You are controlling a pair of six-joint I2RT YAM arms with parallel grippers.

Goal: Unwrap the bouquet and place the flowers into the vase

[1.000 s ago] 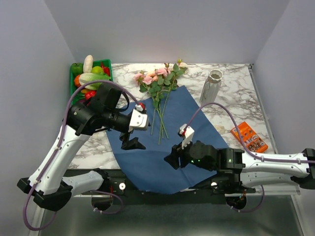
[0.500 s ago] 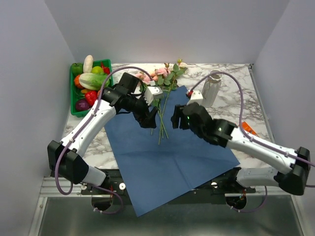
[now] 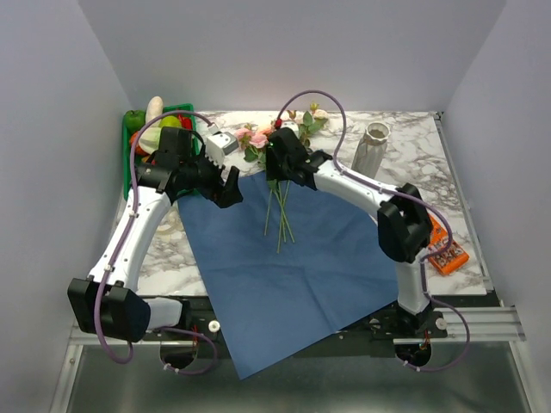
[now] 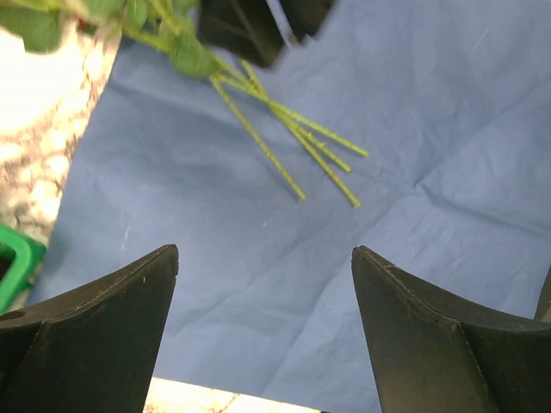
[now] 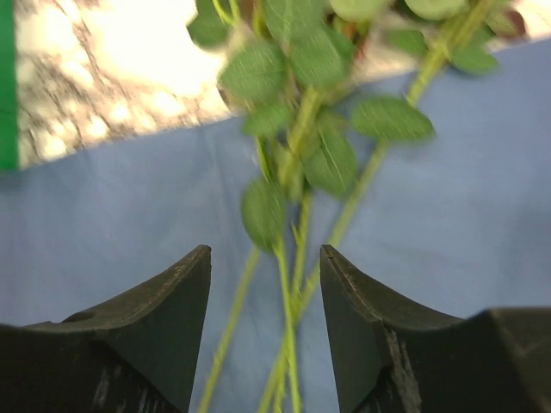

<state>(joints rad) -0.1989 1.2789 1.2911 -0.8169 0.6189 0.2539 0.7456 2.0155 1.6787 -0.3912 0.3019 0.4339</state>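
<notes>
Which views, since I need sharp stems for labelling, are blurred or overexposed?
Right wrist: the flowers are smeared soft, and the marble table is blown out white. Left wrist: stems on the blue paper read crisp, though marble at the left edge glares. Top external: evenly lit, sharp.

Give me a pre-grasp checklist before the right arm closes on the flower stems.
1. Wrap off: blue paper sheet lies spread flat, flowers loose on it. ok
2. Right gripper lined up: stems run between its open fingers in the wrist view. ok
3. All stems inside the gap: one angles off toward a finger. cannot tell
4. Grip on the flowers: jaws apart, nothing held. not ok
5. Left gripper: open, empty, over bare paper and clear of the stems. ok
6. Vase: upright on the marble, apart from both arms. ok
</notes>
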